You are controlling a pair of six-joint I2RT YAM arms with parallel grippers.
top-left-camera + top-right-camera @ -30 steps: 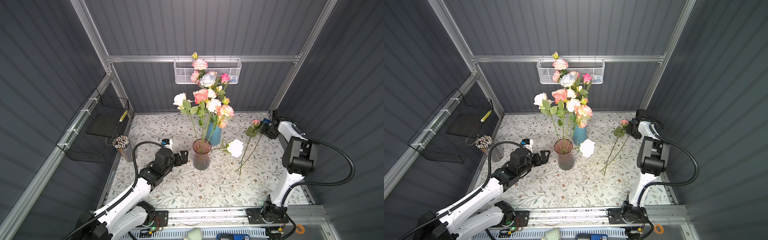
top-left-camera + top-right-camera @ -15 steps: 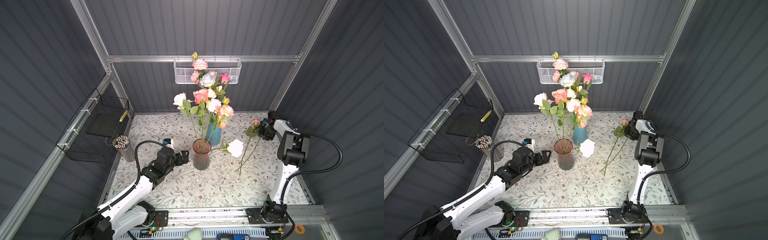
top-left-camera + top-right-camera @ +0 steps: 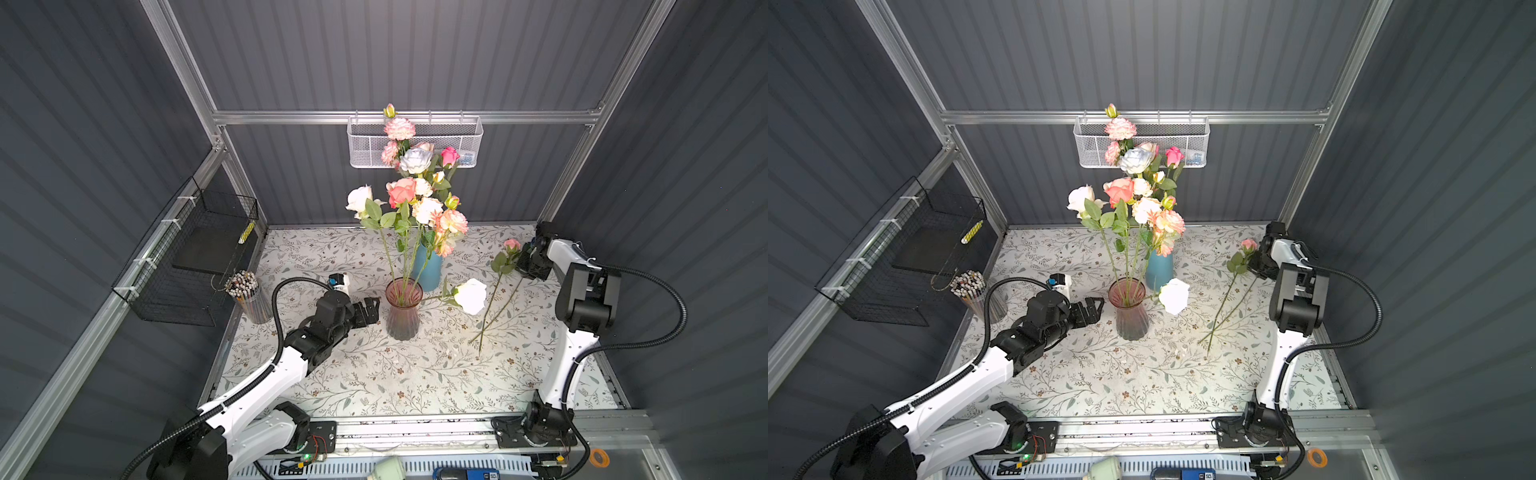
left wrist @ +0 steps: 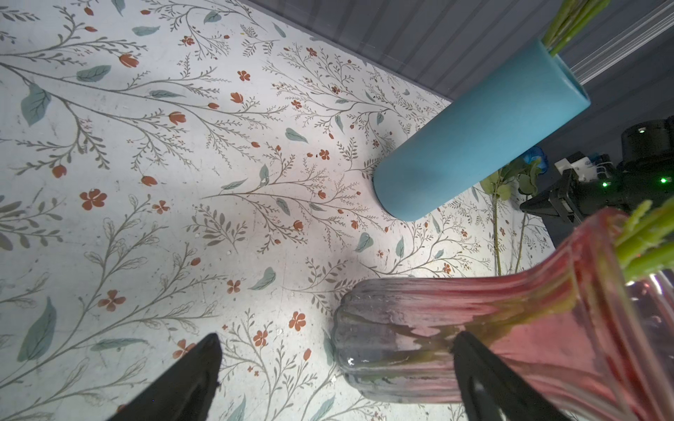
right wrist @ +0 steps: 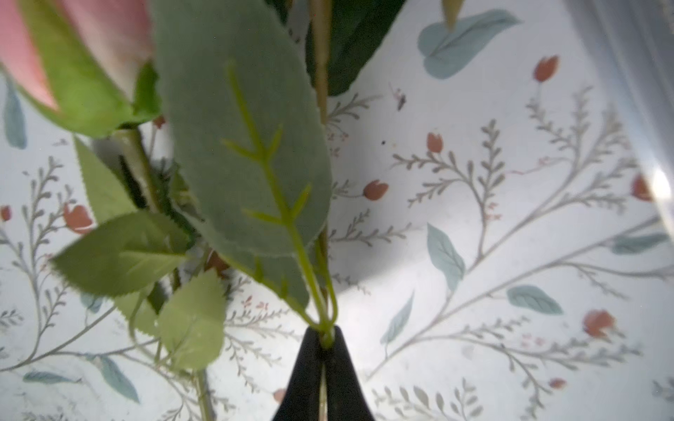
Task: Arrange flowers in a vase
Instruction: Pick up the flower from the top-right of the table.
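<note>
Right of the ribbed pink glass vase (image 3: 402,316), the right claw (image 5: 324,337) pinches a blue flower's (image 3: 512,244) thin green stalk above the leaf-printed surface (image 3: 374,374); the left claw (image 3: 371,308) stands spread just left of the vase.

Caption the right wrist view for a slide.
Right gripper, jaws shut on a flower stalk beneath its large leaf, pink bud alongside, over the floral-print table.

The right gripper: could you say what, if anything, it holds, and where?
The right gripper pinches a thin green flower stem at a large leaf's base.
</note>
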